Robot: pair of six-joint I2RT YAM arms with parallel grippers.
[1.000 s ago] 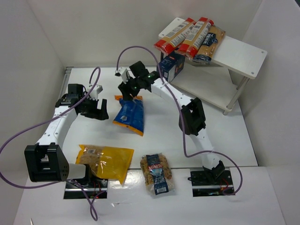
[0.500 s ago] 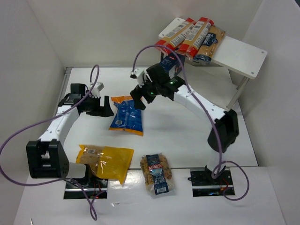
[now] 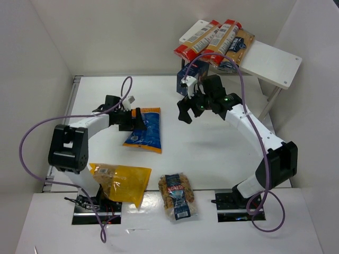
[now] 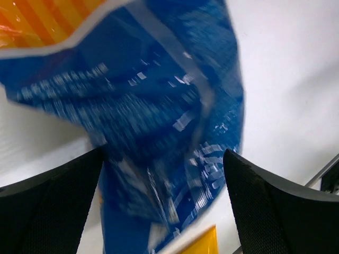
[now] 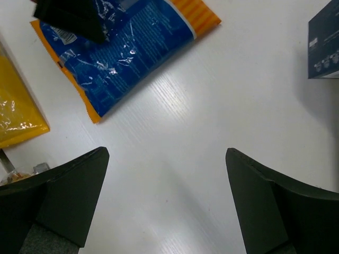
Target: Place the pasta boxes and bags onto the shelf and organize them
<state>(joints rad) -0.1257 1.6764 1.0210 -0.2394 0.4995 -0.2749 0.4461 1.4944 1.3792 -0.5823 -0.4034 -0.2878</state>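
From above, we see the left gripper (image 3: 134, 120) low over the orange top end of a crinkly blue plastic pasta bag (image 3: 145, 132), which lies flat on the white tabletop (image 3: 212, 148). The jaws are too small here to judge. The right gripper (image 3: 186, 111) hangs above bare table to the right of this bag, apart from it. The white two-tier shelf (image 3: 271, 62) stands at the far right. On its upper board the long narrow tan packs with red ends (image 3: 207, 38) lie side by side, and under their red ends stands a dark navy rectangular box (image 3: 194, 74). We cannot tell if this box rests on the lower board or on the table. Near the arm bases lie a larger yellow plastic bag (image 3: 121, 181) and a small clear bag with a red-blue label (image 3: 177, 194), a little apart. In the left wrist view, the left gripper (image 4: 164, 159) has its jaws apart and the blue bag (image 4: 159, 116), blurred, fills the space between them. We cannot tell if the fingers (image 4: 50, 211) touch it. In the right wrist view, the right gripper (image 5: 167, 153) has its jaws wide apart over bare white table and holds nothing. The blue bag (image 5: 132, 50) lies at the upper left, a corner of the yellow bag (image 5: 16, 108) at the left edge, and the navy box (image 5: 324, 47) at the right edge.
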